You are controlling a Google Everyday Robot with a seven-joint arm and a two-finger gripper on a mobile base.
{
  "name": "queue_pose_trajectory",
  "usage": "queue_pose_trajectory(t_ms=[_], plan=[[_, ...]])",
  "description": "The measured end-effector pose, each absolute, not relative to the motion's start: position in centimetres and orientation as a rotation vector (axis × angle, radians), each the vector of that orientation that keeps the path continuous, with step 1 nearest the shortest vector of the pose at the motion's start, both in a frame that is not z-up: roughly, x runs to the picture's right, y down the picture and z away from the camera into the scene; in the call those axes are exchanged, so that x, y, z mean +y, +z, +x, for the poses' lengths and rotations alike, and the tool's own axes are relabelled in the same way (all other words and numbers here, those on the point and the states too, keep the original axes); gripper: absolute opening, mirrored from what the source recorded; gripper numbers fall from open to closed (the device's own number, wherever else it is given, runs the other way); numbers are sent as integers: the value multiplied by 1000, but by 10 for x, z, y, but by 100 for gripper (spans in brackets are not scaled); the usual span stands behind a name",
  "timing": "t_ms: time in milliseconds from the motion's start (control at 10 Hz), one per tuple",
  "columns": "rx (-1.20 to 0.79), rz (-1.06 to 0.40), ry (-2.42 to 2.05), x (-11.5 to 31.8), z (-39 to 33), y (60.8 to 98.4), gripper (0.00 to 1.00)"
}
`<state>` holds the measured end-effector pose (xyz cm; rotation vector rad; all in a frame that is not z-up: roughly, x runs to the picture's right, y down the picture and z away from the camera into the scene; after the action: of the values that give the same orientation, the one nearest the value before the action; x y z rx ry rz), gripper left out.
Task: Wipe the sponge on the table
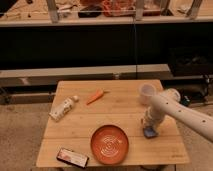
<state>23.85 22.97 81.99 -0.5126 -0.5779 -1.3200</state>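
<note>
Sponge, small and blue, is lying on the desk in the lower right part of the frame, near the desk's right edge. The tool is pointing straight down onto it from above and seems to be touching its top. Whether the tool is open or closed, or gripping the sponge at all, I cannot tell. The white arm is reaching in from the right edge of the frame, passing over the desk's right side. A white cup is standing just behind the arm, towards the upper right of the desk. An orange plate is sitting just left of the sponge, apart from it. Further left, a carrot and a pale bottle are lying on their sides, and a dark flat thing is resting at the lower left corner. A long grey shelf is running behind the desk.
</note>
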Motion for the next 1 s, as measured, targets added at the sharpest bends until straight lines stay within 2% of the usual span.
queue_pose_trajectory(t_ms=[500, 1000], plan=[[-664, -504, -1438, 262, 205, 790, 0], [-681, -492, -1496, 285, 209, 770, 0]])
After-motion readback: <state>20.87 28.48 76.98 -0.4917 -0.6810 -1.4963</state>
